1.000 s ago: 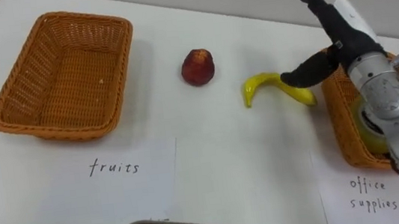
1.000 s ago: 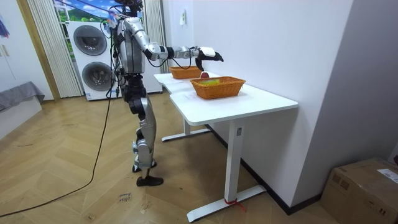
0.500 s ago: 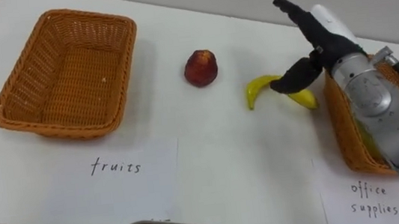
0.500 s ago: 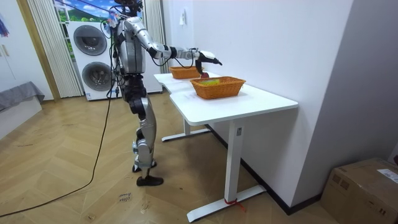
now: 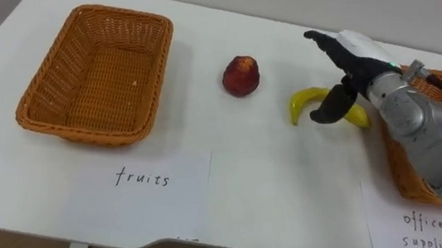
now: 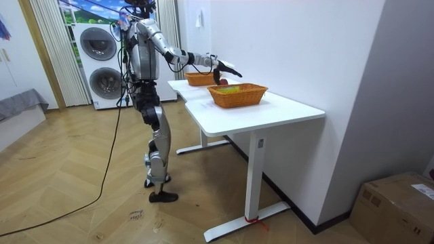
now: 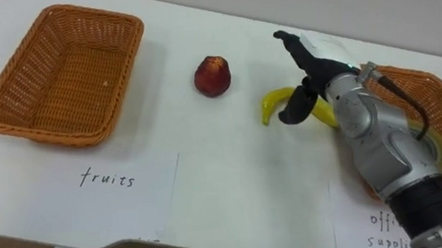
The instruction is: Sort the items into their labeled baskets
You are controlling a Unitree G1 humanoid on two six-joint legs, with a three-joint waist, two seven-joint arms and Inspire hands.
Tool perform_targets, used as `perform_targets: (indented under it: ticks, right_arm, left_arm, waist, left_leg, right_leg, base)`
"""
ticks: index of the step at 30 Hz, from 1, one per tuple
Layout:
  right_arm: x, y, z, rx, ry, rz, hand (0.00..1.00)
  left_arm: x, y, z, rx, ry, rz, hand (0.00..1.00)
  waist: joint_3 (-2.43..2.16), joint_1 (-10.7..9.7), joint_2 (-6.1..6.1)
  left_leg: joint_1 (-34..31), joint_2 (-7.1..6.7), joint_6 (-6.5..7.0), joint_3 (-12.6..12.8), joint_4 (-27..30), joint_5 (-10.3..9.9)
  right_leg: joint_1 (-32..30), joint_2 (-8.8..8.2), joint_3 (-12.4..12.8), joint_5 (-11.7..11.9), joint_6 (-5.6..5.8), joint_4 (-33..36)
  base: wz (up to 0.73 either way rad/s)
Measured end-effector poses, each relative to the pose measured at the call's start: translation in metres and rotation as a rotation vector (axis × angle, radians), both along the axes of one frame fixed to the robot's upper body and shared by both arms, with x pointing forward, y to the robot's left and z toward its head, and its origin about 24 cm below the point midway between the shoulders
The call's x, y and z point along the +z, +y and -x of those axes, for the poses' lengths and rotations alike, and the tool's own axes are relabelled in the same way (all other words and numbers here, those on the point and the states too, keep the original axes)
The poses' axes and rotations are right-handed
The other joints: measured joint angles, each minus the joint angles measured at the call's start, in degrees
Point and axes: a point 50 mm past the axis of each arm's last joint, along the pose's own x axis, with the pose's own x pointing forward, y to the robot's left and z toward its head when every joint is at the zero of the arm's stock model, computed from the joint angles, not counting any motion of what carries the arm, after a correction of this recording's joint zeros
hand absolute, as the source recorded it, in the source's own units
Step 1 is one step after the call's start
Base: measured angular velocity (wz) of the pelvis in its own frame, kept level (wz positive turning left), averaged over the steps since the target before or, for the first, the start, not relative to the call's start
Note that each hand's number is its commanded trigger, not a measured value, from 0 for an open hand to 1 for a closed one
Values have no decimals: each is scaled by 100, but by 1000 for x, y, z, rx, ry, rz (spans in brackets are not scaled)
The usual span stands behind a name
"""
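Observation:
A yellow banana [image 5: 306, 100] lies on the white table [image 5: 278, 184], right of a red apple [image 5: 241, 76]. My right hand [image 5: 354, 65] hangs open just over the banana's right end, fingers straight and pointing away, thumb bent down beside the fruit. The empty wicker fruit basket [image 5: 93, 137] stands at the far left, behind a paper label [image 5: 152, 190]. The wicker office-supplies basket [image 7: 418, 76] stands at the right, partly behind my forearm, with a yellowish tape roll [image 7: 434, 148] in it. In the room view I stand at the table's edge with my right hand [image 6: 224, 66] stretched over it.
A second paper label [image 5: 429, 225] lies at the table's front right corner. Bare tabletop lies between the apple and the fruit basket. A wall runs along the table's far edge, and a washer and dryer [image 6: 100, 57] stand behind me.
My right hand has come down and nearer to the banana, its thumb now beside the fruit. The whole eye view has turned to the left. The fruit has not moved.

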Motion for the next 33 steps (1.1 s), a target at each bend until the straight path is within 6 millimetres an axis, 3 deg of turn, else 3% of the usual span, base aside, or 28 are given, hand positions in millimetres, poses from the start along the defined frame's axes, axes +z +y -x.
perform_targets:
  ticks: [14,23,33]
  right_arm:
    - [-20,-18,2,-67,94,61,0]
    - [-21,-19,2,-69,100,62,0]
    - [-24,-23,1,-78,113,106,0]
  left_arm:
    - [2,0,-13,-19,-28,9,0]
    - [3,0,-22,-42,-39,2,0]
    - [4,0,-27,-45,-54,-4,0]
  waist:
    - [22,130,-18]
    - [56,137,29]
    - [33,151,98]
  left_leg:
    - [-82,-21,4,-81,44,3]
    - [-107,-25,4,-138,50,3]
    - [-135,-37,7,-162,53,11]
  right_leg:
    - [-2,-50,-79,0,0,-75]
    - [-3,-51,-130,0,0,-85]
    - [-17,-58,-158,0,0,-92]
  base:
    - [2]
    - [3]
    - [0]
